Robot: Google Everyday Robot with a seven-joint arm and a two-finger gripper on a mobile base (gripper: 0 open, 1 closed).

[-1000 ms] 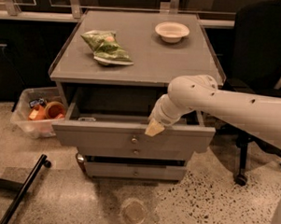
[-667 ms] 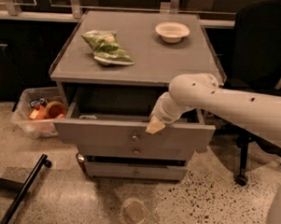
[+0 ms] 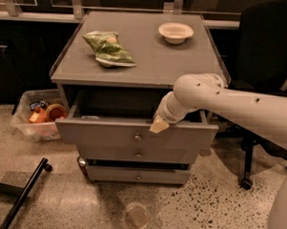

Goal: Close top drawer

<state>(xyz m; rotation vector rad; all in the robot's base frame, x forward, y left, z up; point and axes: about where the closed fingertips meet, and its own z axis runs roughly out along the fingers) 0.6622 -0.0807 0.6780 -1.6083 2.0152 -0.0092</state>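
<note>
The top drawer of the grey cabinet stands pulled out, its flat grey front facing me with a small round metal knob at centre. Its interior shows as a dark gap behind the front. My gripper comes in from the right on the white arm and rests at the top edge of the drawer front, just right of and above the knob. Two lower drawer fronts sit below, further in.
A green bag and a white bowl lie on the cabinet top. A clear bin with items stands on the floor at left. A black office chair stands at right. A black bar lies on the floor.
The gripper stays at the top edge of the drawer front; the drawer and arm show hardly any movement.
</note>
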